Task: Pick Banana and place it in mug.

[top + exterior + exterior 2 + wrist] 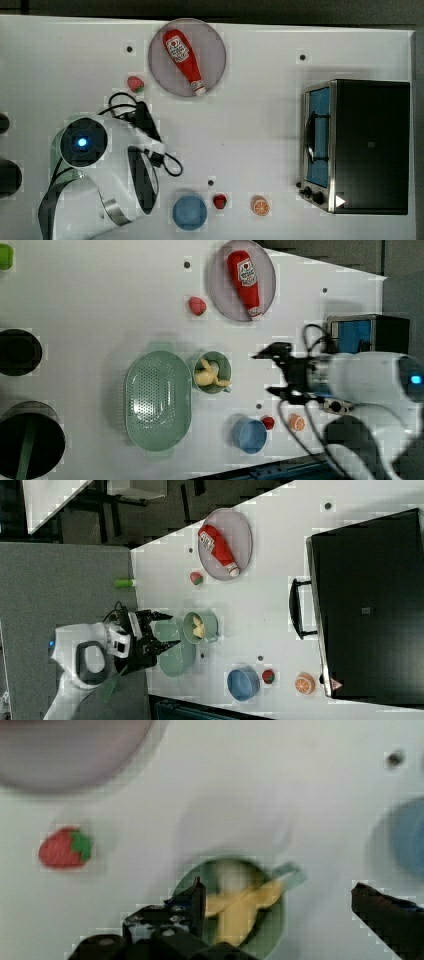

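White tabletop (100, 300), fruit toys and crockery scattered across it. Item one: banana (209, 376), pale yellow, lying inside the mug (212, 372) beside the green basket (157, 400), one end leaning over the rim. Item two: our gripper (270, 372), fingers spread wide, holding nothing, standing off toward the left view's right of the mug. We judge placement complete; any coming move leads away from the mug.

Plate (215, 37) holding ketchup bottle (183, 58); strawberry (135, 84) beside plate; blue cup (189, 212), orange slice (260, 205), toaster oven (370, 145) well apart from plate.
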Robot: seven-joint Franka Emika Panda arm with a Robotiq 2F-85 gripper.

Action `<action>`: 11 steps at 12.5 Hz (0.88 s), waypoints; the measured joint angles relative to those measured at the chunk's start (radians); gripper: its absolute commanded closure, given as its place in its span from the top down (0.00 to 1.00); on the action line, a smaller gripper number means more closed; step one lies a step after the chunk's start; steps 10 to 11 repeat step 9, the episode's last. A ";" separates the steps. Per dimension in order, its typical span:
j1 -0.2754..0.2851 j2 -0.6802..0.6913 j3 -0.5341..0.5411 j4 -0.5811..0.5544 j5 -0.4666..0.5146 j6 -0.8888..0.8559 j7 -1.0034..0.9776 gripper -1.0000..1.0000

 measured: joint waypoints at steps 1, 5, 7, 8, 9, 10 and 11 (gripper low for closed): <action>-0.001 -0.050 -0.037 0.029 -0.013 -0.079 -0.050 1.00; 0.000 -0.205 -0.227 0.205 -0.012 -0.210 -0.297 1.00; -0.004 -0.246 -0.316 0.291 -0.025 -0.294 -0.415 1.00; -0.006 -0.252 -0.361 0.331 -0.015 -0.323 -0.470 1.00; -0.018 -0.248 -0.395 0.371 0.001 -0.366 -0.519 1.00; -0.018 -0.248 -0.395 0.371 0.001 -0.366 -0.519 1.00; -0.018 -0.248 -0.395 0.371 0.001 -0.366 -0.519 1.00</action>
